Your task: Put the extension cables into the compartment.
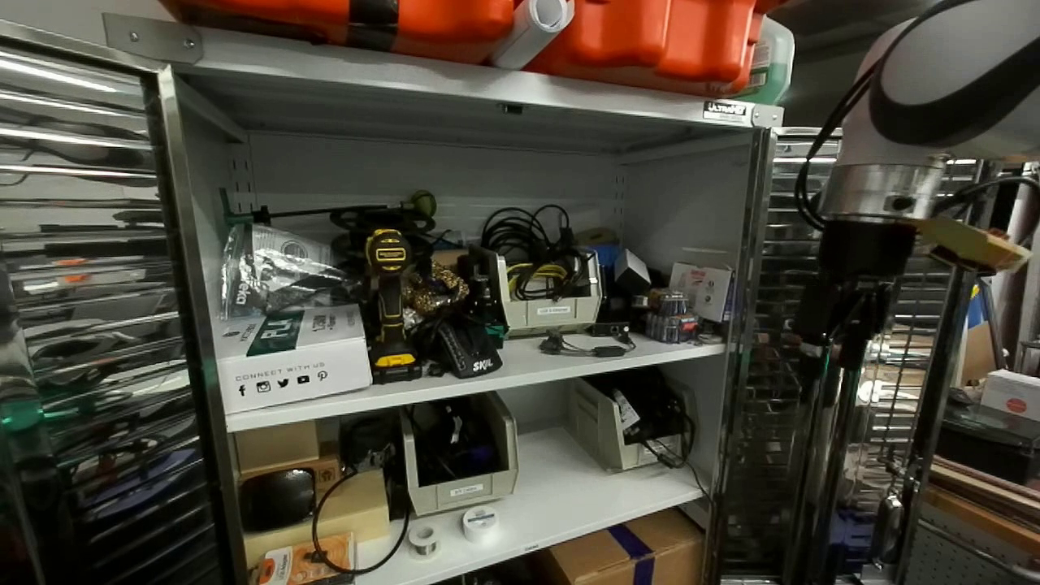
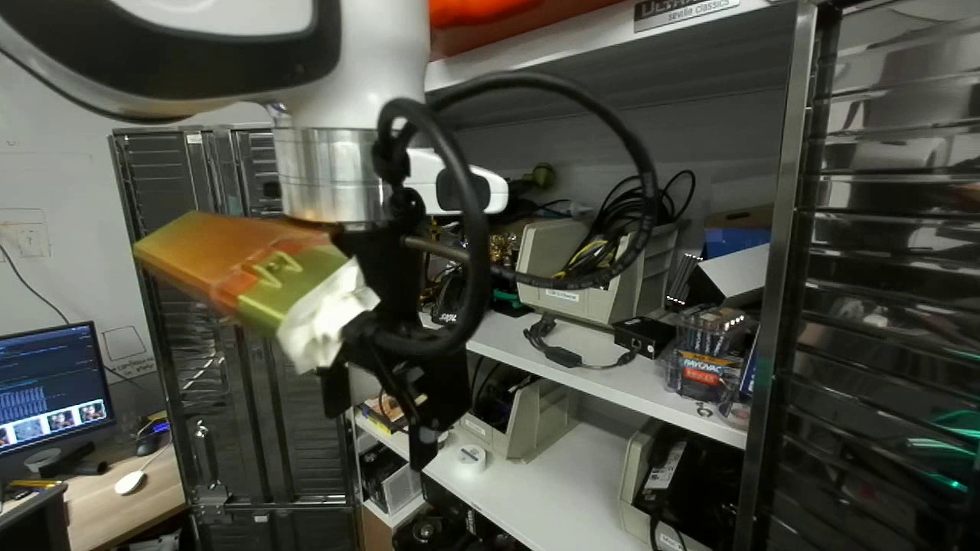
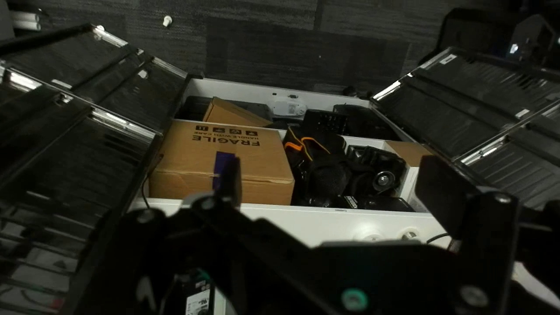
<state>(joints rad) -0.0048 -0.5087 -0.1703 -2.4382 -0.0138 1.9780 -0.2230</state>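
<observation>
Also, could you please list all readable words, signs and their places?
"PLA": white cardboard box
"CONNECT WITH US", icons: same box
"SKIL": black plastic device
"RAYOVAC": clear plastic battery pack
"ULTRAHD seville classics": dark cabinet badge
"FRAGILE HANDLE WITH CARE": brown cardboard box
Labels on beige plastic bins, other print: too small or blurred.

Between the swung-out doors [image 1: 89, 341], the upper bay [image 1: 455, 171] has room high up, though a drill [image 1: 392, 305], a bin [image 1: 520, 315] and coiled black cables [image 1: 513, 236] stand in the way below, while the lower shelf [image 1: 552, 467] has bare board between two bins [image 1: 463, 494].
</observation>
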